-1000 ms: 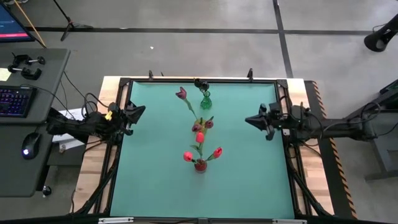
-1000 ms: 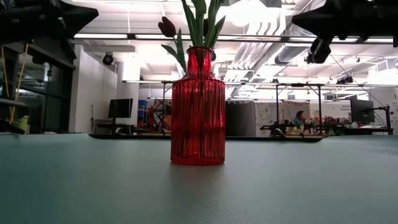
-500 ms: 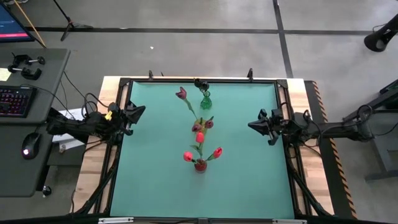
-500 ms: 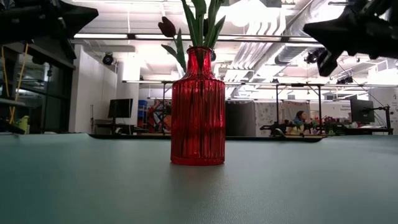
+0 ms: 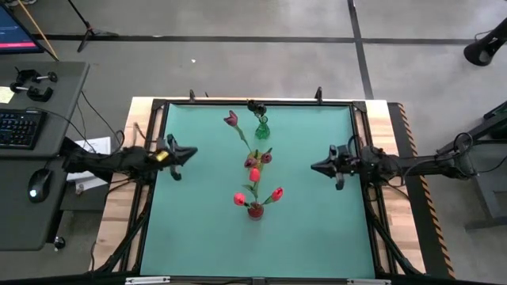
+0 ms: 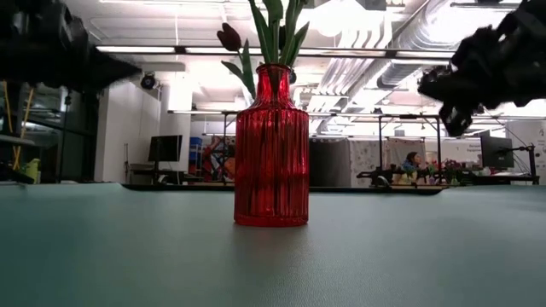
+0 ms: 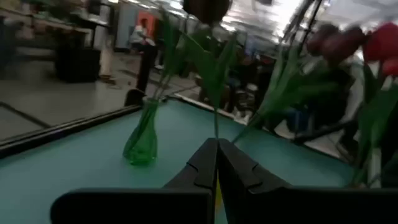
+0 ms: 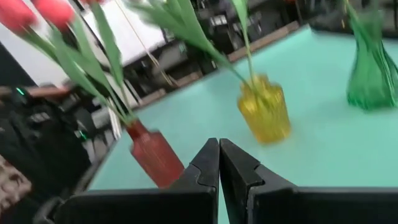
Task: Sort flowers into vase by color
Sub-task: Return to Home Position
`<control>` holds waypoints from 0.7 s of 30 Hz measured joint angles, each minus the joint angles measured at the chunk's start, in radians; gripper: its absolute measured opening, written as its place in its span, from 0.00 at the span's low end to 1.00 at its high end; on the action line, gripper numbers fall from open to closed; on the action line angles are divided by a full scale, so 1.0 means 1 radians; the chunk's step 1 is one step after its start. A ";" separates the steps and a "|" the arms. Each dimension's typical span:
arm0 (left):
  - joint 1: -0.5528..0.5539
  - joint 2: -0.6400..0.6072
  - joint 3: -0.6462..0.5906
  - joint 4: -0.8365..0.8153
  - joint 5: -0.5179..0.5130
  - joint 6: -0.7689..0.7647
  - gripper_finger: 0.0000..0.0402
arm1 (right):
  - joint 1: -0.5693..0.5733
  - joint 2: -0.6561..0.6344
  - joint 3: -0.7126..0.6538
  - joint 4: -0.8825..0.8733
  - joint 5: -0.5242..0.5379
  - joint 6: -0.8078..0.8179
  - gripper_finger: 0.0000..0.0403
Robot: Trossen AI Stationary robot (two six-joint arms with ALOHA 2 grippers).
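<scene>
Three vases stand in a row down the middle of the teal mat. The red ribbed vase [image 5: 255, 210] [image 6: 271, 145] [image 8: 155, 158] holds bright red tulips [image 5: 254, 174]. Beyond it a yellow vase [image 8: 264, 115] holds maroon tulips [image 5: 266, 157]; a long stem with a dark bud [image 5: 230, 119] [image 6: 229, 37] leans out toward the far left. A small green vase [image 5: 261, 127] [image 7: 142, 143] [image 8: 371, 74] stands near the far edge. My left gripper [image 5: 193, 150] [image 7: 217, 144] is shut and hovers left of the vases. My right gripper [image 5: 314, 167] [image 8: 219, 143] is shut and hovers right of them.
A black frame [image 5: 154, 190] runs round the mat, and dark flowers stand in the green vase near the far edge. Bare mat [image 5: 206, 237] lies left, right and in front of the vases. A desk with keyboard [image 5: 20, 131] stands off the table's left.
My left gripper has reached in toward the table's right and slightly toward the near edge, closer to the vases. My right gripper has shifted toward the near edge and dropped lower. The vases and flowers have stayed put.
</scene>
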 joint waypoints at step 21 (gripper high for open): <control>-0.015 0.001 -0.002 0.008 0.066 0.024 0.00 | -0.029 -0.346 -0.001 -0.081 0.015 0.000 0.00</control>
